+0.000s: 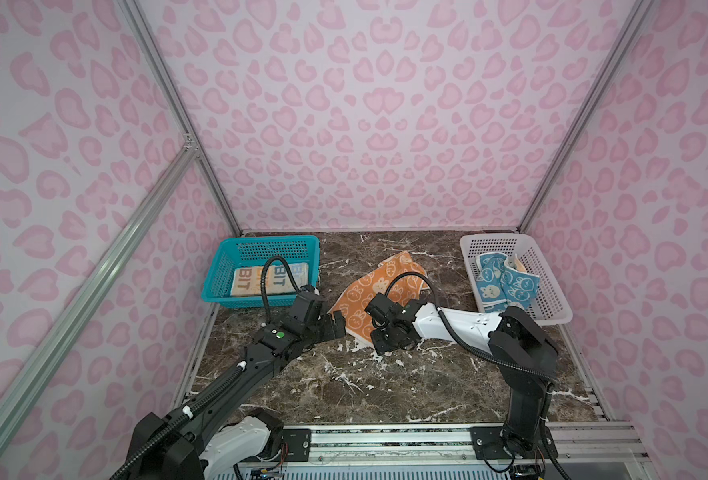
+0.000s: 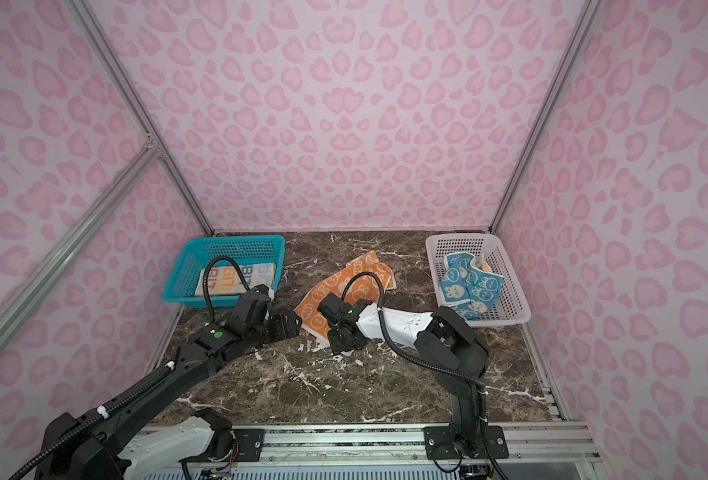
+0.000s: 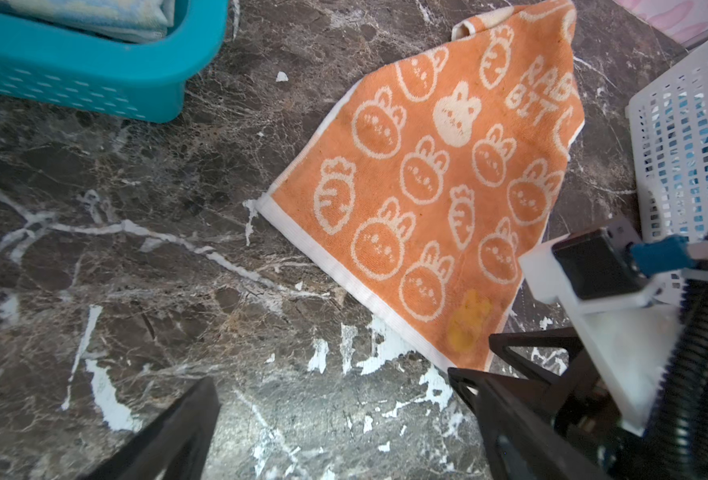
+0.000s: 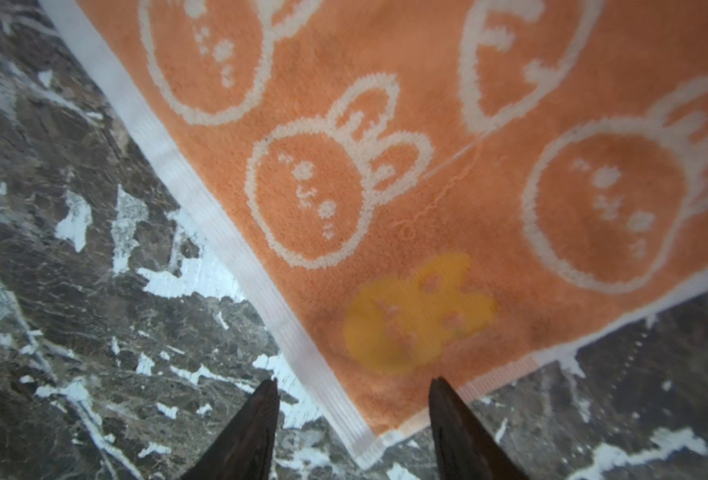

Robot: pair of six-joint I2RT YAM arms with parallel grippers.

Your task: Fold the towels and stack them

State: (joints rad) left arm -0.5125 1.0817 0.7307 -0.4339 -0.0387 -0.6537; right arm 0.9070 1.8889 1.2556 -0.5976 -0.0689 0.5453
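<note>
Standing here, I'm judging this as roughly a quarter done. The cream towel (image 1: 252,280) is lying folded flat in the teal basket (image 1: 215,274), at ten o'clock on the table (image 1: 344,386). That one looks finished.

The orange towel (image 1: 360,293) is lying spread near the middle of the table, between the baskets, mostly flat, with its twelve o'clock end rumpled. No fold is showing in it yet. The right gripper (image 4: 352,399) is hanging over the towel's six o'clock corner with its jaws apart, the corner sitting between them and nothing pinched as far as I can see. The left gripper (image 1: 338,326) is waiting just beside the towel's nine o'clock corner, jaws wide apart and empty.

The blue towel (image 1: 504,282) is sitting crumpled in the white basket (image 1: 547,282), at two o'clock, not folded at all.

So, by my guess, at least three towels are waiting to be folded, and the stacking is not started.

Counting: at least four towels, counting a cream one showing with the blue; two baskets; two grippers.
</note>
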